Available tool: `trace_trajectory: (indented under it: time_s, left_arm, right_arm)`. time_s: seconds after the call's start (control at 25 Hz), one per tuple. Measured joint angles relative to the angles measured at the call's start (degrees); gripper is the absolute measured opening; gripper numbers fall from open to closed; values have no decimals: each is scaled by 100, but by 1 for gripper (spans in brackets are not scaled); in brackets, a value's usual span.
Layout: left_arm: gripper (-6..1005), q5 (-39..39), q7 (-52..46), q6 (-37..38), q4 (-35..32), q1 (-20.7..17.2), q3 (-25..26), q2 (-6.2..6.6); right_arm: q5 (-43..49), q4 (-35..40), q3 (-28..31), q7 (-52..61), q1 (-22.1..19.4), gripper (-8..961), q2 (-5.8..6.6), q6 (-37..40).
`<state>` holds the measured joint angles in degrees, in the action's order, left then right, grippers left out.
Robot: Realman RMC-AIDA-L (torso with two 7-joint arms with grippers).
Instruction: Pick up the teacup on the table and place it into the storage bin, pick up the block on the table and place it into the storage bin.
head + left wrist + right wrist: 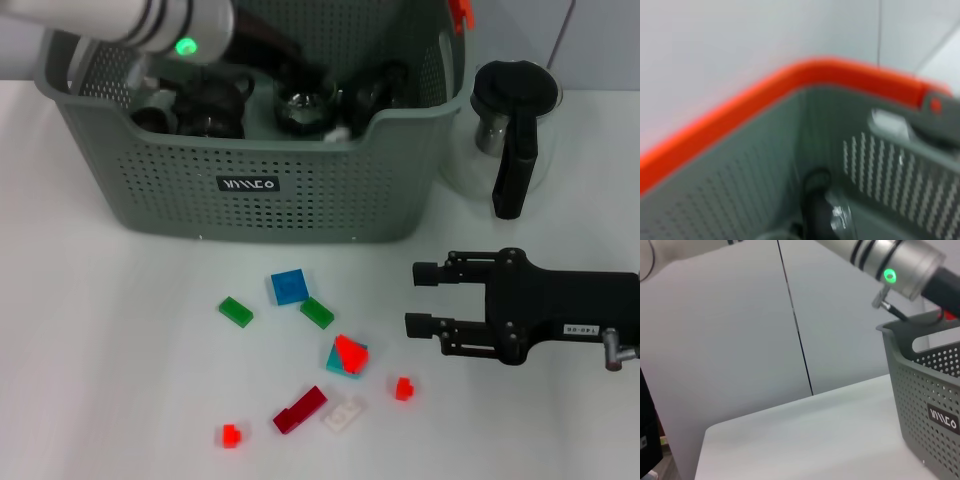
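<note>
Left gripper [290,60] inside storage bin [300,190], jaws unseen; right gripper [425,298] jaws apart, empty

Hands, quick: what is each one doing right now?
Left hand: down inside the storage bin, hidden by the arm; state cannot be told.
Right hand: open, empty, above the table beside the blocks.

Grey-green perforated storage bin [300,190] upright on the table, label facing forward; dark glassy pieces inside, possibly teacups [305,105], too murky to tell. Scattered just before the bin: blue block [289,287], green blocks [317,313], red blocks [300,409].
</note>
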<state>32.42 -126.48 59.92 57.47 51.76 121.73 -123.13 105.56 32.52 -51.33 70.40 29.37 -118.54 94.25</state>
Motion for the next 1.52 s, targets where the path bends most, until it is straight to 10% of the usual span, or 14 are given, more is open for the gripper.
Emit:
trace_trajectory:
  time_s: [0.44, 0.64, 0.92, 1.12, 1.52]
  left_arm:
    - [693, 3299, 435, 1639, 2260, -1859, 928, -16]
    - [736, 4087, 1365, 1917, 2525, -2747, 1249, -112]
    - [750, 3251, 4077, 4036, 1679, -3278, 1907, 154]
    - [742, 2791, 4865, 4254, 760, -3332, 1890, 301]
    - [711, 1877, 6316, 4083, -111, -3252, 1845, 0]
  right_arm:
    - [-31, 0, 18, 4, -11, 644, 21, 71]
    - [-16, 0, 18, 8, 20, 645, 18, 72]
    - [-41, 0, 42, 18, -20, 645, 43, 72]
    - [-32, 0, 103, 18, -34, 646, 43, 70]
    - [-10, 1, 106, 18, -39, 645, 41, 3]
